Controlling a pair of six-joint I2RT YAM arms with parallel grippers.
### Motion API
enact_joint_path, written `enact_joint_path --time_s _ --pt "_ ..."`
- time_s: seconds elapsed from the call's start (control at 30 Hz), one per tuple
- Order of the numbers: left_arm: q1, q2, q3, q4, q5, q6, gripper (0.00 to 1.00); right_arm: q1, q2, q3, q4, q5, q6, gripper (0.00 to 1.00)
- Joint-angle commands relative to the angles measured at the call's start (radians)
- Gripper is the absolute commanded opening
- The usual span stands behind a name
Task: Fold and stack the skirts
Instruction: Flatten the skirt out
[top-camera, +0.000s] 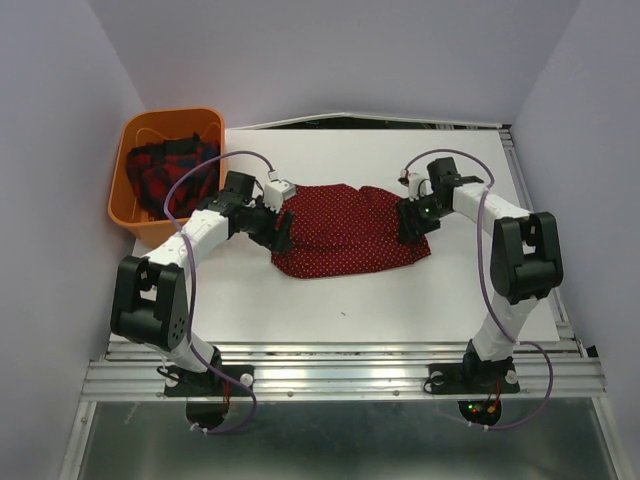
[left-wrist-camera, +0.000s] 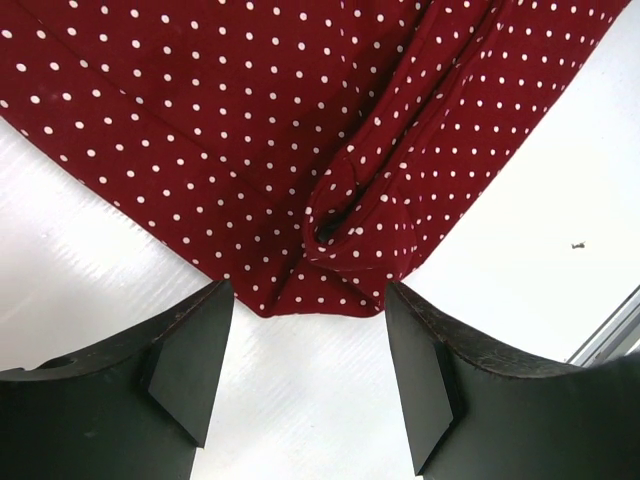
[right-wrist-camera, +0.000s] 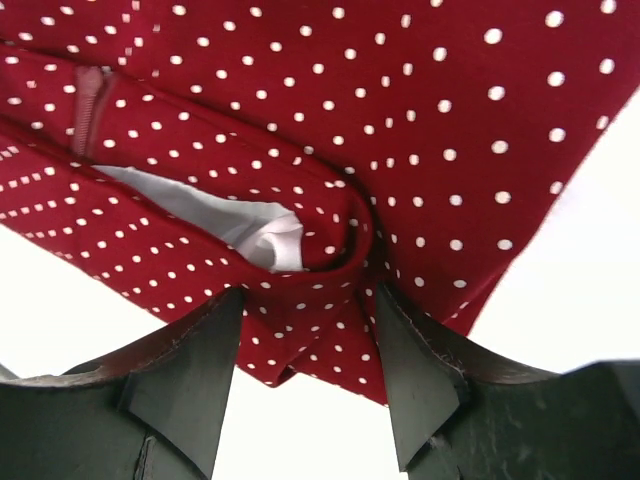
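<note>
**A:** Start at the left gripper (left-wrist-camera: 306, 292). How does it stand?

**B:** Wide, with nothing pinched. A corner of the dotted skirt (top-camera: 345, 232) reaches in from 12 o'clock in the wrist view, just to the mouth of the jaws, and lies flat on the table (top-camera: 400, 300).

**A:** And the right gripper (right-wrist-camera: 308, 300)?

**B:** Spread as well, but a rolled fold of the same skirt fills the gap. Whether the jaws press it or only flank it, I cannot tell.

**A:** From above, then.

**B:** The skirt lies mid-table, its long axis running 9 to 3 o'clock. The left gripper sits at the 9 o'clock end and the right at the 3 o'clock end, so each arm is nearest its own end and the cloth lies inward from both.

**A:** So the fold?

**B:** My guess is that both ends need gripping and carrying together across that long axis — toward 12 or 6 o'clock. The left would have to close on its corner first.

**A:** The other skirt?

**B:** The plaid skirt (top-camera: 170, 168) is bundled in the orange basket (top-camera: 128, 215) at 10 o'clock. It is nearer the left arm and well apart from the dotted one — not yet folded, I'd judge.
</note>
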Motion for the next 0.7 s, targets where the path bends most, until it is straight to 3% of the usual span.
enact_joint_path --time_s 0.0,0.23,0.27,0.37,0.47,0.67 --pt "0.012 -0.026 -0.02 0.035 0.015 -0.011 0.73 0.019 -0.012 0.011 0.05 0.076 0.005 0.61" --pt "0.042 -0.011 -0.013 0.035 0.035 -0.011 0.75 0.067 0.005 0.041 -0.017 -0.074 -0.047 0.44" --pt "0.049 -0.02 -0.019 0.039 0.036 -0.012 0.75 0.076 0.0 0.046 -0.03 -0.111 -0.066 0.31" --pt "0.067 -0.037 -0.037 0.042 0.058 0.006 0.76 0.076 -0.036 0.06 -0.067 -0.157 -0.11 0.05" --pt "0.075 -0.064 -0.068 0.053 0.094 0.069 0.77 0.076 -0.116 0.054 -0.094 -0.177 -0.178 0.01" --pt "0.09 -0.127 -0.128 0.064 0.242 0.352 0.75 0.076 -0.265 0.029 -0.182 -0.2 -0.336 0.01"
